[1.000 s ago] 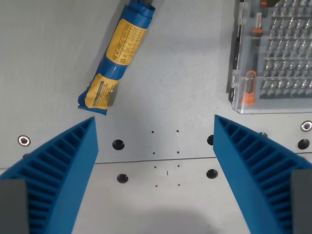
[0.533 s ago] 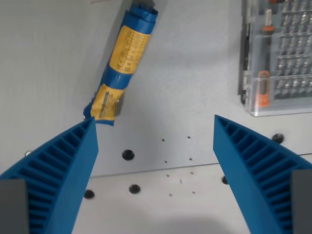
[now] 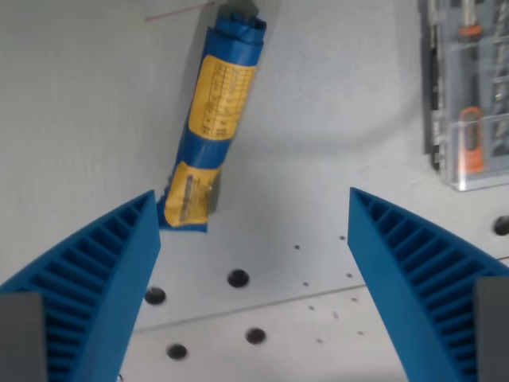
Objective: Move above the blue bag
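Grey metal counter fills the wrist view, a pale flat surface with a seam running across the lower part and several dark round holes and tiny specks scattered toward 6 o'clock. A thin reddish line marks it near 11 o'clock.

Next in size, the pincer shows as two ribbed blue fingers rising from the 7 and 5 o'clock corners. They stand wide apart with the blue bag's lower end and bare counter between their tips, and they grip nothing.

Clear plastic case sits at 2 to 3 o'clock, cut off by the edge; orange-handled tools show blurred inside it.

Smaller again, the blue bag lies on the counter from 12 o'clock down toward the centre-left. It is rolled into a long tube with yellow printed labels. Its long axis runs from about 1 o'clock to 7 o'clock, only slightly tilted from straight up and down. The crumpled upper end points toward 12 o'clock; the flattened lower end sits just beside the tip of the finger on the wrist view's left, though whether they touch is unclear.
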You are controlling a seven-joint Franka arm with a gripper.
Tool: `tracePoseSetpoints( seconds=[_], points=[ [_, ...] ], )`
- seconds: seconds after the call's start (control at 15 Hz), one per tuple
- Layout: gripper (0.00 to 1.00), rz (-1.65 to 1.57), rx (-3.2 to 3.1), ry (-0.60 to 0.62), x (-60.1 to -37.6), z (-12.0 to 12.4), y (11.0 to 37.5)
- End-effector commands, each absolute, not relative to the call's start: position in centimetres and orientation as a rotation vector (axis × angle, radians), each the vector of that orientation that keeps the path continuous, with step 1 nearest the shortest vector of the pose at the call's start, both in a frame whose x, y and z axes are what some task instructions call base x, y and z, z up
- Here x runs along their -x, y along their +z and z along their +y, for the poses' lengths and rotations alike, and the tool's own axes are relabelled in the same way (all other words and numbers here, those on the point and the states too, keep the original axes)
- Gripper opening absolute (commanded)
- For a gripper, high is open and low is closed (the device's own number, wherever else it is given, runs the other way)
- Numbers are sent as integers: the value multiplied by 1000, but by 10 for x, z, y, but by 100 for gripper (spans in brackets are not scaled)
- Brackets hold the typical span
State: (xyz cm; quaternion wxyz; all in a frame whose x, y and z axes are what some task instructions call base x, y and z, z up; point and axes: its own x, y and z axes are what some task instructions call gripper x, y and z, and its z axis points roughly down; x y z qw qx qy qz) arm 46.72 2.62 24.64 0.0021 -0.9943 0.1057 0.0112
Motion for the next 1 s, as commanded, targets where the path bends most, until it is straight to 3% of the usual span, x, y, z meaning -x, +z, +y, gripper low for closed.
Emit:
tracePoseSetpoints(
  seconds=[0.07,1.0],
  points=[
    [100,657,3061,-102,-466,33,233],
    [100,841,3008,-114,-468,48,175]
  ],
)
